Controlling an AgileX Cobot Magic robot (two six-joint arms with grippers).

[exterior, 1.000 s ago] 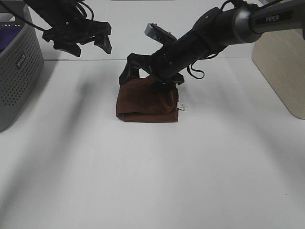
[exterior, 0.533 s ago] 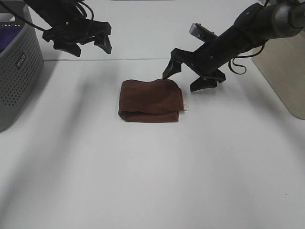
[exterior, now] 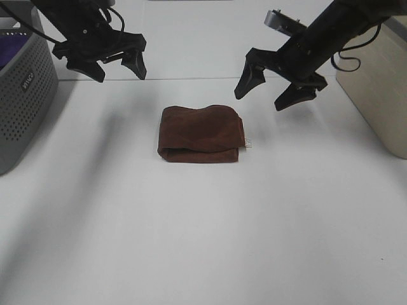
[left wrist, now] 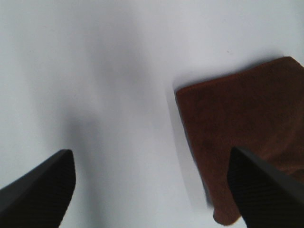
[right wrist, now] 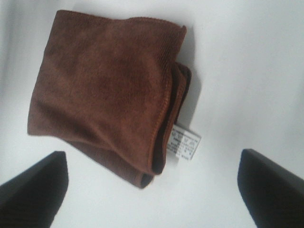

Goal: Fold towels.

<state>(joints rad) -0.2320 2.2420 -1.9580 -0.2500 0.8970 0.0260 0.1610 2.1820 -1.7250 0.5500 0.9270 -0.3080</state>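
A dark reddish-brown towel [exterior: 201, 133] lies folded into a small thick rectangle on the white table, its white tag [exterior: 248, 143] poking out at the right edge. The right wrist view shows the towel [right wrist: 107, 90] and tag [right wrist: 183, 141] from above, the left wrist view one corner of the towel [left wrist: 247, 118]. My right gripper [exterior: 275, 82] hangs open above the table, behind and to the right of the towel, holding nothing. My left gripper [exterior: 114, 65] hovers open and empty at the back left, well apart from the towel.
A grey perforated basket [exterior: 22, 95] holding a purple cloth [exterior: 11, 51] stands at the left edge. A beige box [exterior: 375, 89] stands at the right edge. The white table [exterior: 203, 229] stretches bare in front of the towel.
My right gripper has lifted off the towel's back edge and drawn back up to the right, staying open. The towel rests folded. The left arm has barely shifted.
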